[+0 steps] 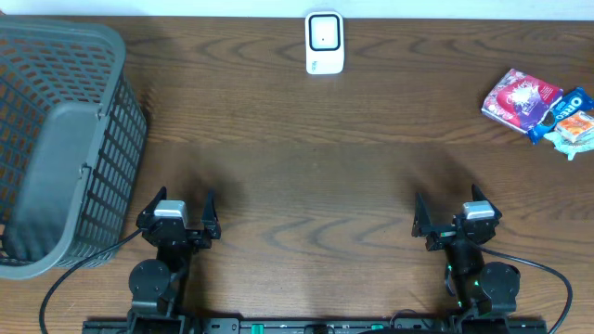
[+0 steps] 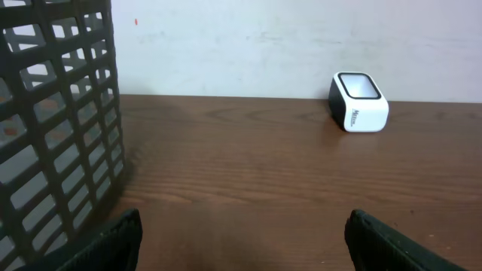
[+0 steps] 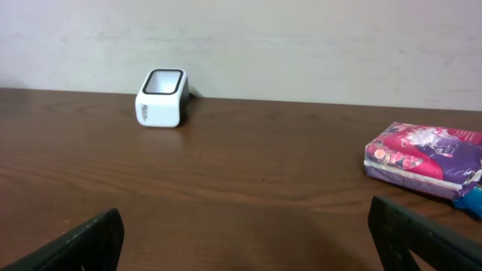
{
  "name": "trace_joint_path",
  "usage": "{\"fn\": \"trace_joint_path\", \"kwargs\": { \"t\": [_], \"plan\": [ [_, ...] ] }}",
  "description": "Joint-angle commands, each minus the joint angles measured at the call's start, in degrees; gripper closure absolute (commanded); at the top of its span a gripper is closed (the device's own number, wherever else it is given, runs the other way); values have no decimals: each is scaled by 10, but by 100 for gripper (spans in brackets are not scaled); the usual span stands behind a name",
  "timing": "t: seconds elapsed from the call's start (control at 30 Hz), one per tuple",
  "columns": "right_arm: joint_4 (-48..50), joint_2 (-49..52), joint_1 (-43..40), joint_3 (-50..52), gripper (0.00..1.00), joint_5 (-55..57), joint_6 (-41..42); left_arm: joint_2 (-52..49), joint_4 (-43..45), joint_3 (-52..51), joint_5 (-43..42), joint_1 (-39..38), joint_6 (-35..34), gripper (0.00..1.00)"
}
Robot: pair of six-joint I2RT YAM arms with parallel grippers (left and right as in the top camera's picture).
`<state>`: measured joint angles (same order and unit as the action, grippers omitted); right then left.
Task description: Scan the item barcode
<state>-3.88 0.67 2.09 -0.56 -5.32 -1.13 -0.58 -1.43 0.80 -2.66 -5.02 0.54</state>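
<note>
Overhead and wrist views, start of scan. My left gripper [image 1: 184, 198] and right gripper [image 1: 447, 199] hover low over the table [image 1: 306, 176], well apart from the scanner [image 1: 324, 42], one to each side of it on the near side. Both have their fingers spread wide and hold nothing; in each wrist view only bare wood shows between the fingers [image 2: 113, 241]. The scanner stands at the far edge with its dark window facing up and its long axis running away from me. The purple packet [image 1: 520, 97] lies flat well to the right of the scanner and somewhat nearer me, its longer side skewed, running from far-left to near-right; its barcode cannot be made out. Smaller wrappers [image 1: 571, 125] touch its right end. A grey basket [image 1: 56, 139] stands far left of the scanner.
</note>
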Motion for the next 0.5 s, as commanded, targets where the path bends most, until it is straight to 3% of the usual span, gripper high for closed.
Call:
{"fn": "trace_joint_path", "kwargs": {
  "t": [0.0,0.47],
  "plan": [
    [-1,-4,-5,2,1,3,0,5,-28,-6,23,2,22,14],
    [-1,-4,-5,2,1,3,0,5,-30,-6,34,2,48,14]
  ]
}}
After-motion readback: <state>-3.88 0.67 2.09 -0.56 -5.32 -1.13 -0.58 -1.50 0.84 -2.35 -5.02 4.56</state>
